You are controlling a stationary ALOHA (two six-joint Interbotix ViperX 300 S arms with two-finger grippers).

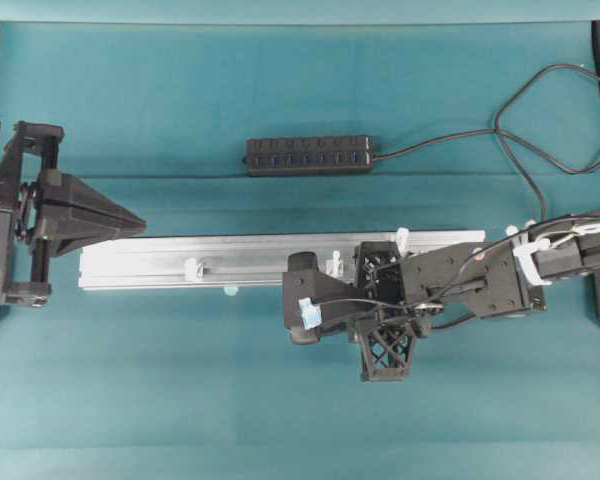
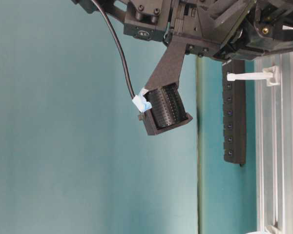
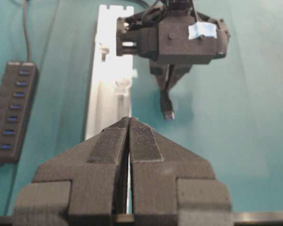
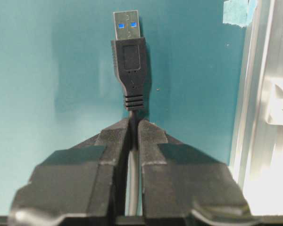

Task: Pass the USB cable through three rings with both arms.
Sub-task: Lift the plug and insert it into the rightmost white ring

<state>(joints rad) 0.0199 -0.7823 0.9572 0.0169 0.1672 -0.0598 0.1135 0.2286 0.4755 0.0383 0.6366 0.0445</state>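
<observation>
Right black triangular gripper (image 4: 133, 123) pinches the thin black USB cable (image 4: 130, 80) just behind its plug; the left gripper (image 3: 129, 125) is pressed together, empty. Risk: plug pivots, missing 3 translucent white rings (image 1: 192, 269).

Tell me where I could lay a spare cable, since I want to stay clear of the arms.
Bare cloth lies in front of the aluminium rail, left of the right pincer, and in the strip between the USB hub and the far edge. It is crowded by the rail's right end, where the right pincer is shut on the USB cable, and at the left pincer.
</observation>
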